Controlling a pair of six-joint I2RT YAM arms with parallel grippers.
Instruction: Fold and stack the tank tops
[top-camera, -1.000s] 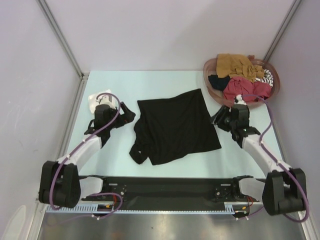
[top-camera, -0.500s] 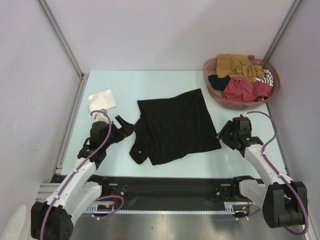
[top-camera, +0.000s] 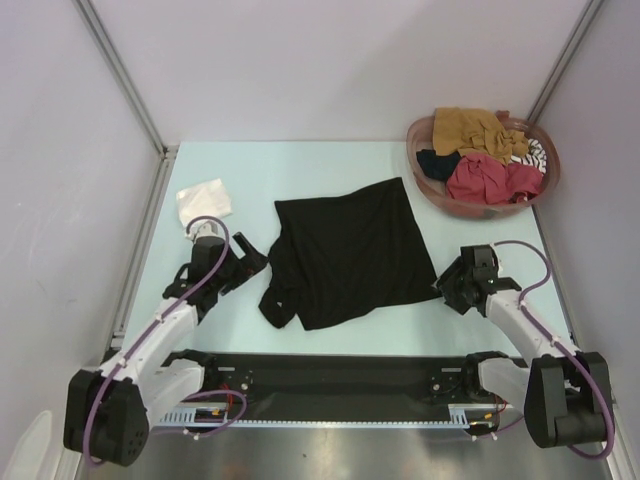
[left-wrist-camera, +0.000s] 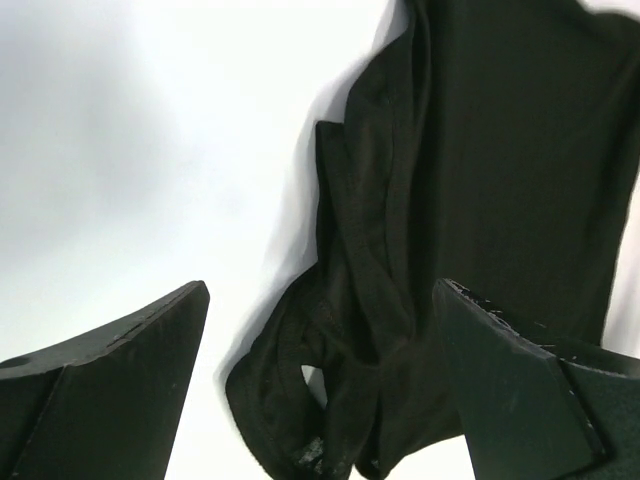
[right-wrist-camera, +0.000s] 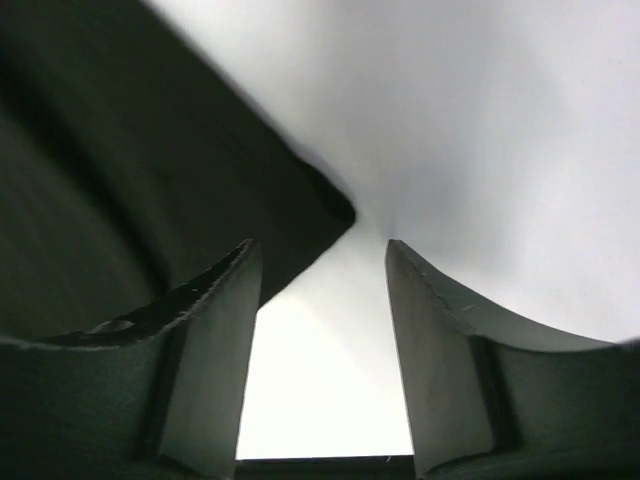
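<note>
A large black tank top (top-camera: 350, 250) lies spread on the table, its left side bunched into a crumpled strap end (top-camera: 277, 305). My left gripper (top-camera: 252, 257) is open just left of its left edge; in the left wrist view the bunched black cloth (left-wrist-camera: 350, 330) lies between and beyond my open fingers (left-wrist-camera: 120, 370). My right gripper (top-camera: 447, 283) is open and empty by the garment's near right corner (right-wrist-camera: 300, 190). A folded white tank top (top-camera: 203, 198) lies at the far left. Mustard-brown (top-camera: 470, 128), red (top-camera: 485, 180) and striped (top-camera: 535, 152) tops fill the basket.
The round reddish-brown basket (top-camera: 428, 190) stands at the far right corner. Metal frame rails (top-camera: 140, 250) run along the table's left side, and pale walls enclose it on three sides. The black base rail (top-camera: 330, 375) lies along the near edge.
My left arm has drawn back from the white top at the far left toward the black top's left edge. My right arm has moved nearer, down to the garment's near right corner.
</note>
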